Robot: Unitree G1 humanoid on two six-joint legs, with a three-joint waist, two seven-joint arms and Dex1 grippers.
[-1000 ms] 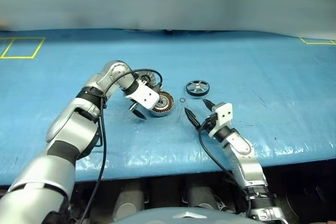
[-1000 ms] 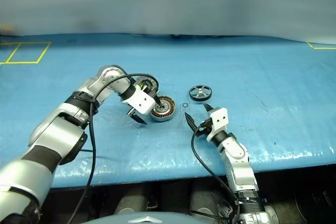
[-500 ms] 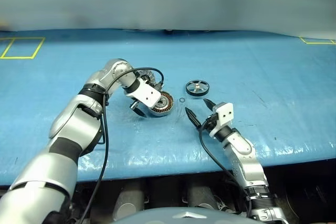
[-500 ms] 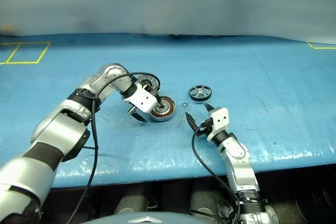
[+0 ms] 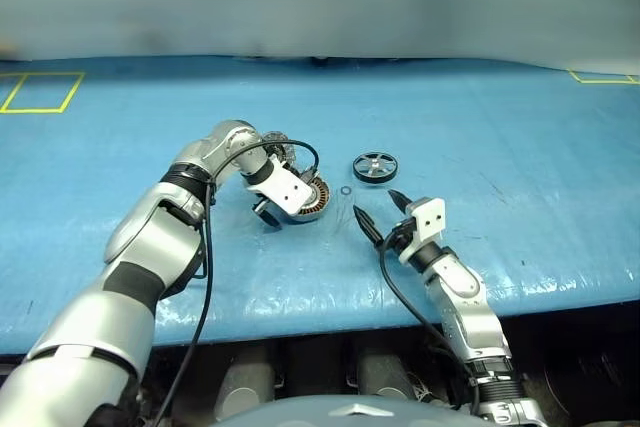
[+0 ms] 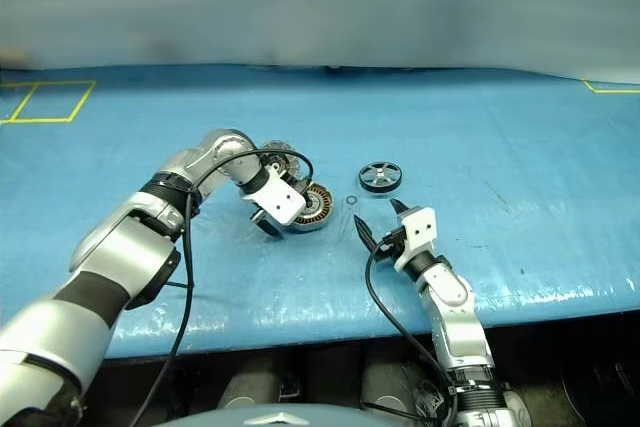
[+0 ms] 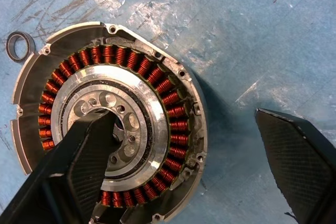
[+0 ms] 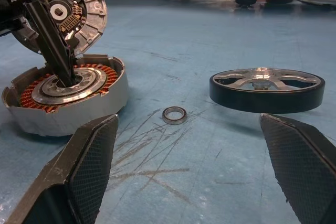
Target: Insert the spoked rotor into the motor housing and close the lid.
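Counter (image 5: 500, 127): covered in a blue sheet; yellow taped rectangle (image 5: 40, 90) at its far left corner
Motor housing (image 5: 312, 197): on the counter near the middle, copper winding ring facing up; the left gripper (image 5: 272, 209) is down at it, one finger in its centre hole
Lid (image 5: 278, 150): standing up behind the housing, partly hidden by the arm
Spoked rotor (image 5: 375, 166): lying flat to the right of the housing, apart from it
Small ring (image 5: 347, 191): between housing and rotor
Right gripper (image 5: 377, 210): fingers spread, empty; near the ring, pointing toward it
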